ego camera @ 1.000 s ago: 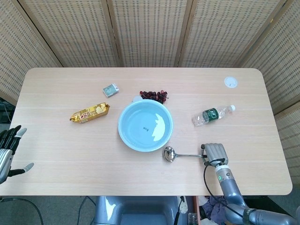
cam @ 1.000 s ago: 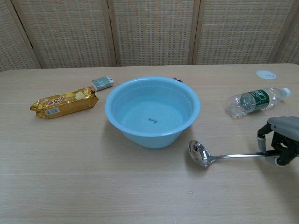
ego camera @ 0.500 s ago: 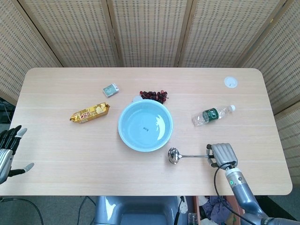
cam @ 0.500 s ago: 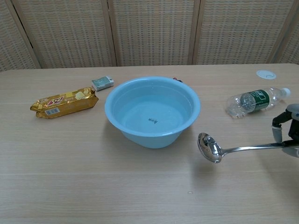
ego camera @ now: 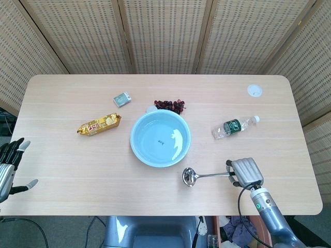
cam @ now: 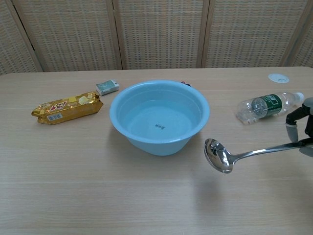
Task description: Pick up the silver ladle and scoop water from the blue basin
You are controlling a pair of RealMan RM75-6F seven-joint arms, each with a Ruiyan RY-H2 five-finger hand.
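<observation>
Right hand point(ego camera: 246, 171) is gripping the silver ladle point(cam: 230, 158) by its handle end, holding its bowl just beside the blue basin point(cam: 160, 116), so scooping is remaining.

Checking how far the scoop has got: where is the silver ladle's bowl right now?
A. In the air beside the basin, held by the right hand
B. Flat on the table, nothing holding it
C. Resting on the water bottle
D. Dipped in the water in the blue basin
A: the right hand holds the handle and the silver ladle hangs above the table, outside the blue basin.
</observation>
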